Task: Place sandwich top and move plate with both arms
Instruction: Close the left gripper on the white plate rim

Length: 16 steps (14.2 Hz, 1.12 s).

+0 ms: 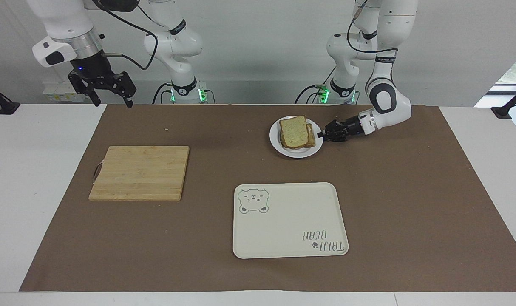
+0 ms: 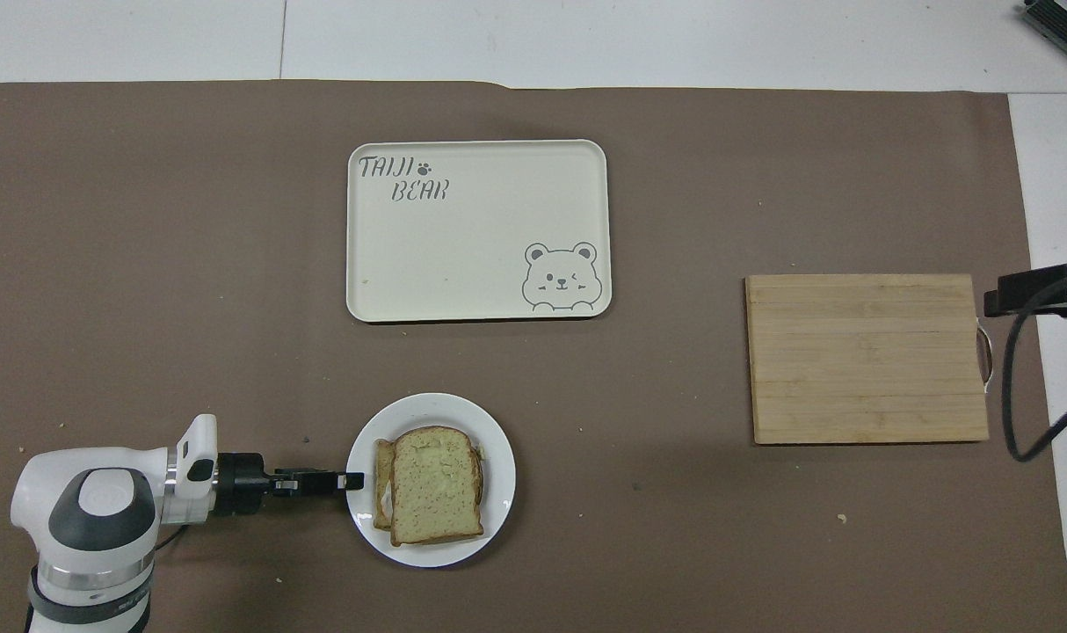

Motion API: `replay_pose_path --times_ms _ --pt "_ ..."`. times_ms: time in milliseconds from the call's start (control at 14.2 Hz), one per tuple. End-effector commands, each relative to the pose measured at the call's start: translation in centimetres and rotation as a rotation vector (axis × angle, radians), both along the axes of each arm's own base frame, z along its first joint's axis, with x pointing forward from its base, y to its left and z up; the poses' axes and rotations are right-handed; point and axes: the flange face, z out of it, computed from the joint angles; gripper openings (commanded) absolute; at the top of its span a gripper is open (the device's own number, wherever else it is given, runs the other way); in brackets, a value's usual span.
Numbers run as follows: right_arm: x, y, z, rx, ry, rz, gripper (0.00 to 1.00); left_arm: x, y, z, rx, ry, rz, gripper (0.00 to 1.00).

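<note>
The sandwich top point(image 1: 293, 131) lies on the plate point(image 1: 296, 151), whose rim sits right at the left jaws point(image 1: 320, 134); whether they pinch it is unclear. Right jaws point(image 1: 109, 102) hang spread, empty, above the desk's edge.

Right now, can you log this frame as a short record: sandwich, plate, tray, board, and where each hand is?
sandwich top: tan bread slice lying on the stack
plate: small round white plate, nearer the robots than the tray
tray: cream rectangular bear tray, nothing on it
board: wooden cutting board, toward the right arm's end, bare
left hand: low, at the plate's rim
right hand: open, raised above the table's edge at the right arm's end
</note>
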Motion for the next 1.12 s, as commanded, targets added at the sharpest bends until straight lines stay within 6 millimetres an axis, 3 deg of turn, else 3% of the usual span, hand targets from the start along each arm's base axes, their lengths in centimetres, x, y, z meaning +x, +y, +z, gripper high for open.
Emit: replay_pose_path --times_ms 0,70,211,562,703,1054 --pt "-0.9 -0.1 0.0 -0.027 0.004 0.017 1.0 -1.0 -0.7 0.1 -0.065 0.009 -0.016 0.11" --pt "-0.9 -0.1 -0.2 -0.027 0.008 0.017 1.0 -1.2 -1.0 0.2 -0.078 0.017 -0.025 0.0" --pt "-1.0 -0.1 -0.1 -0.028 0.007 0.017 1.0 -1.8 -0.9 0.1 -0.079 0.022 -0.021 0.0" --pt "-0.2 0.0 -0.6 -0.028 0.042 0.017 1.0 -1.1 0.7 1.1 -0.168 0.038 0.015 0.0" --pt "0.1 -0.2 -1.0 -0.024 0.052 0.011 1.0 0.7 0.8 1.8 -0.182 0.019 0.008 0.0" --pt "-0.5 -0.3 -1.3 -0.02 0.064 0.005 1.0 8.2 0.3 3.4 -0.186 -0.052 -0.031 0.0"
